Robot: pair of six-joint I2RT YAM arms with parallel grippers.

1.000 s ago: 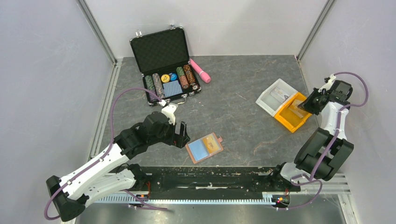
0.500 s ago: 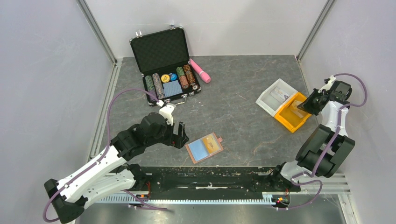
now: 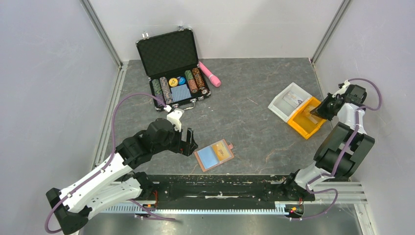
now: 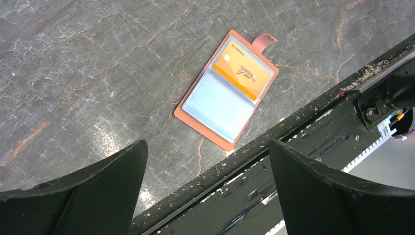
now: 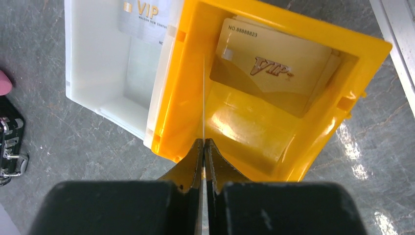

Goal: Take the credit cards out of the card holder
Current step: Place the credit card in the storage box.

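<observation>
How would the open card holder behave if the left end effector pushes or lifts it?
Card holder lies flat and thin, so it would likely slide, not tip. Its hinged halves may flop or fold when lifted by one edge. The orange card probably stiffens that half.

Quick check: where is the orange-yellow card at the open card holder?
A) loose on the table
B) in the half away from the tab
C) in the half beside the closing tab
C: the left wrist view shows the orange-yellow card in the half of the card holder next to the closing tab.
</observation>
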